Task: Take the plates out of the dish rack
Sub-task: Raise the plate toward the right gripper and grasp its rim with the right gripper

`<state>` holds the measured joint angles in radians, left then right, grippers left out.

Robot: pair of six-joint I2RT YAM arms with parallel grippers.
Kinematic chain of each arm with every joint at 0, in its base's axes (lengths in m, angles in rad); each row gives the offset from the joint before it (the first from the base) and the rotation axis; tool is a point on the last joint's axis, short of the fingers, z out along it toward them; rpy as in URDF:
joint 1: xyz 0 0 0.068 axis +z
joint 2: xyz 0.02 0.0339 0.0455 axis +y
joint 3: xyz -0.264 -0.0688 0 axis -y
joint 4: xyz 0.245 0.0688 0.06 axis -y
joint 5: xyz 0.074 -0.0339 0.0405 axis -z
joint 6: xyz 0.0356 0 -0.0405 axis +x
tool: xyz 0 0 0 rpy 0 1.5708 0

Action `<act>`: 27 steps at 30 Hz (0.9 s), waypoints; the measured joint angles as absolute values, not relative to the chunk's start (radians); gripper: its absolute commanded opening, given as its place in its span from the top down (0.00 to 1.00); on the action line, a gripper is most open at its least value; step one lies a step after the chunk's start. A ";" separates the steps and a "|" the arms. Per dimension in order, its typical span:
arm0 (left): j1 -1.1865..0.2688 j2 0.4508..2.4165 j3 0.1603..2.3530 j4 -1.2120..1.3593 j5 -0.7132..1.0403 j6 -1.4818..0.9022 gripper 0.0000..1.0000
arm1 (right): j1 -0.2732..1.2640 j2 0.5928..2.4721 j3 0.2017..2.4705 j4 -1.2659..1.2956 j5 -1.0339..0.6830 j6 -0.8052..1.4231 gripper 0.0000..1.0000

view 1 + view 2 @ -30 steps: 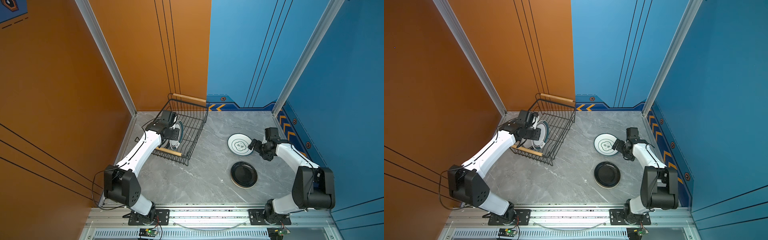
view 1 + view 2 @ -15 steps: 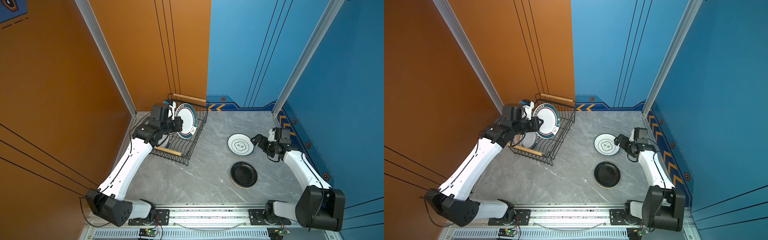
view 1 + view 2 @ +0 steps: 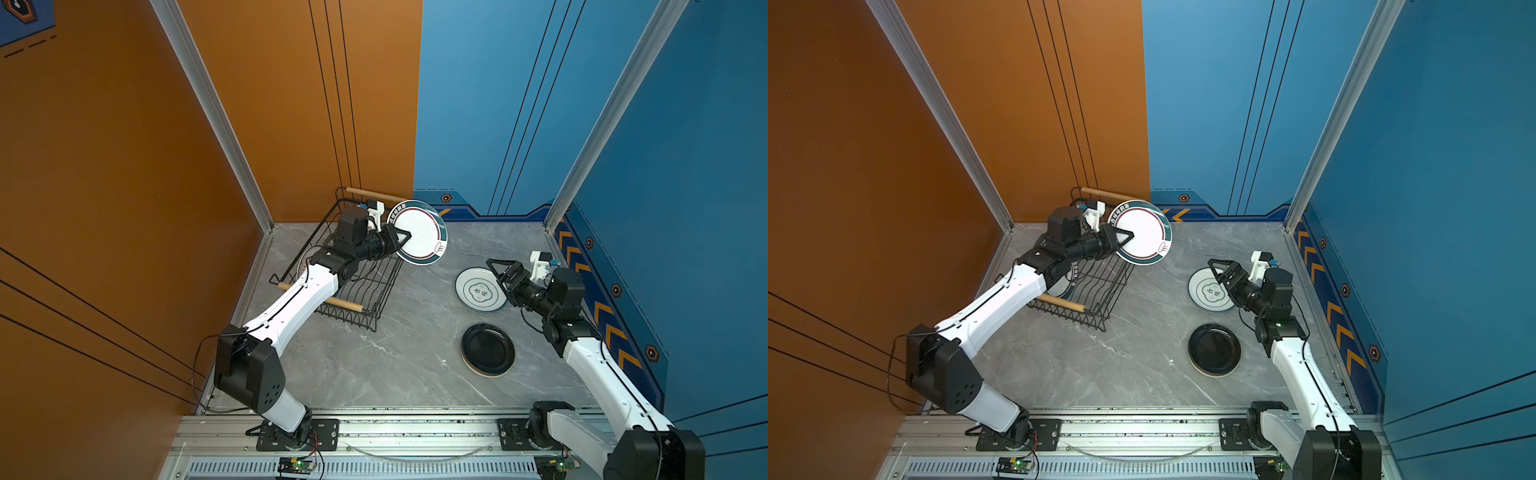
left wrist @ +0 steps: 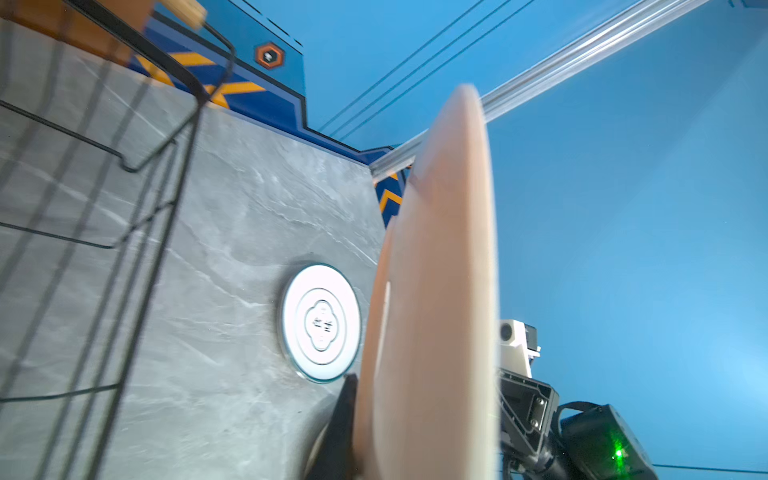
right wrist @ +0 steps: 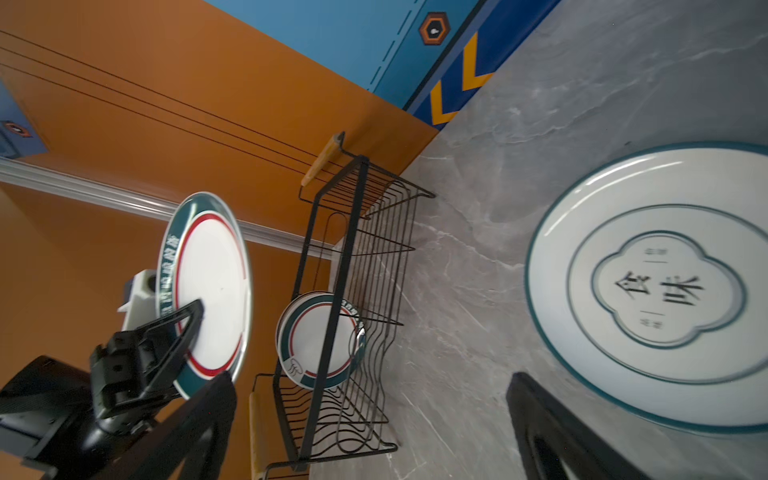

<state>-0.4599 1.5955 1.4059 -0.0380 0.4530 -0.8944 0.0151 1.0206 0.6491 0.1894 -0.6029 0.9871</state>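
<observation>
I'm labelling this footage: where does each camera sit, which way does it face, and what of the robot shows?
Both top views: high over the robot's base, looking down at the table; both arms show, left gripper shut on the held plate, right gripper open.
Left wrist: looks along the held plate's edge towards the white plate; one own finger shows.
Right wrist: faces the dish rack across the table; own fingers show.
Shared: both wrist views show the white plate.
</observation>
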 measured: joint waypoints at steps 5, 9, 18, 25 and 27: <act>-0.519 1.696 1.406 0.068 0.502 -0.996 1.00 | 0.099 1.034 0.667 0.265 -0.603 1.049 0.04; -0.551 1.719 1.406 0.086 0.509 -1.026 1.00 | 0.150 1.085 0.684 0.340 -0.602 1.090 0.20; -0.567 1.719 1.406 0.143 0.533 -1.065 1.00 | 0.215 1.215 0.699 0.455 -0.600 1.147 0.48; -0.577 1.744 1.407 0.170 0.554 -1.083 1.00 | 0.227 1.243 0.715 0.547 -0.603 1.174 0.55; -0.580 1.760 1.411 0.184 0.559 -1.093 1.00 | 0.226 1.267 0.716 0.577 -0.606 1.195 0.59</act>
<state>-0.5800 1.7596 1.4113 0.1841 0.5591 -1.0935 0.2260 1.2671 0.7162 0.5770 -0.6064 1.1954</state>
